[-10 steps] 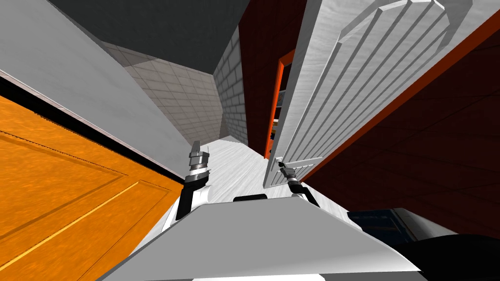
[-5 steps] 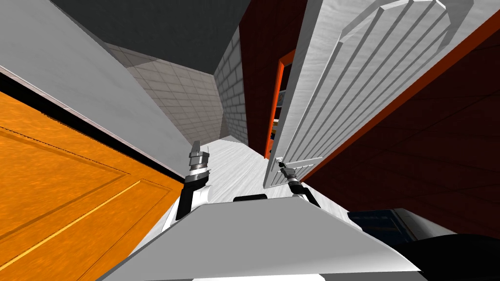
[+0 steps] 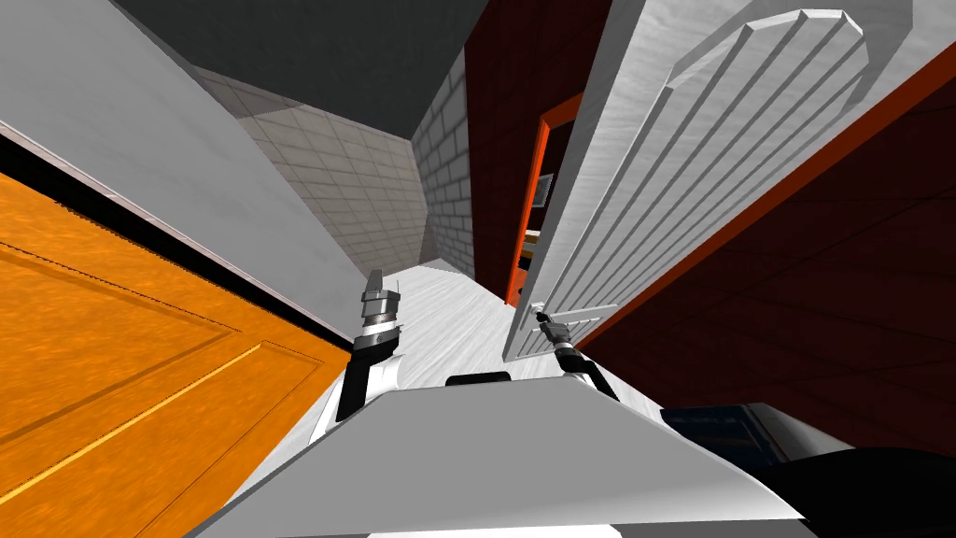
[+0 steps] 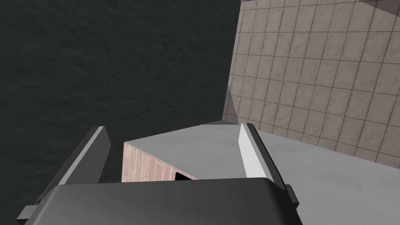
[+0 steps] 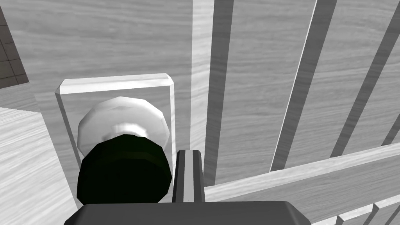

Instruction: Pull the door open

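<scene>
A white panelled door (image 3: pixel 653 187) stands partly swung out from its orange frame (image 3: pixel 525 215). In the head view my right gripper (image 3: pixel 541 320) is at the door's near edge, at handle height. The right wrist view shows a dark round knob (image 5: pixel 125 174) on a white backplate (image 5: pixel 117 84), against the door's ribbed face (image 5: pixel 258 78). Both fingers are closed together beside the knob. My left gripper (image 3: pixel 378 285) is held up apart from the door, its fingers (image 4: pixel 250 152) spread open around nothing.
A large orange panel (image 3: pixel 112 355) lies close on my left under a grey wall. A dark red wall (image 3: pixel 822 280) runs along the right. Ahead, white floor (image 3: pixel 448 318) leads to a tiled wall (image 3: pixel 355 187). A dark blue object (image 3: pixel 719 434) sits low on the right.
The door has swung a little further out from its frame, and the gap beside the orange frame is wider. My right gripper stays beside the knob. The left arm is still.
</scene>
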Controlling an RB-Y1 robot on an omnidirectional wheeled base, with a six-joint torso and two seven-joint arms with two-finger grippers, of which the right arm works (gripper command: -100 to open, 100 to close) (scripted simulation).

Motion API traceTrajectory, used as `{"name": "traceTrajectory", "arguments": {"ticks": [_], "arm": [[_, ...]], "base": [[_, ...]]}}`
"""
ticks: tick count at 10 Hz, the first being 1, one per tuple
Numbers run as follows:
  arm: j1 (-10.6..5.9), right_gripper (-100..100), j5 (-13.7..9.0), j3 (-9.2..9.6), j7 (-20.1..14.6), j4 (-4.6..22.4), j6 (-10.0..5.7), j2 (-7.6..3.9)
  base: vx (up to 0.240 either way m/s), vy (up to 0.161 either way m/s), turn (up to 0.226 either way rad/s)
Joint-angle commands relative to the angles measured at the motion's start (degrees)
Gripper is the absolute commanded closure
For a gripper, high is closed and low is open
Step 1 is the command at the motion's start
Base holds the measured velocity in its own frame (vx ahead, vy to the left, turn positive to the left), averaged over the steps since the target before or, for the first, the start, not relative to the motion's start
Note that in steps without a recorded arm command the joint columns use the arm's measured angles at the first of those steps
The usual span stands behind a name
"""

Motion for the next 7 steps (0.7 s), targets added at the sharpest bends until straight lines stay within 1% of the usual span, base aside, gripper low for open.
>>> {"name": "traceTrajectory", "arguments": {"ticks": [1,4,5,7], "arm": [[-0.13,100,0.2,0.37,0.0,-0.4,0.0,0.15],[-0.13,100,0.2,0.37,0.0,-0.4,0.0,0.15],[-0.08,-100,0.6,1.24,-0.7,-0.5,-0.31,-0.66],[-0.08,-100,1.0,2.23,-1.2,-0.8,-0.58,-1.24]], "base": [[-0.009,-0.011,0.005],[0.0,0.0,0.0],[-0.15,-0.002,0.111],[-0.198,-0.064,0.142]]}}
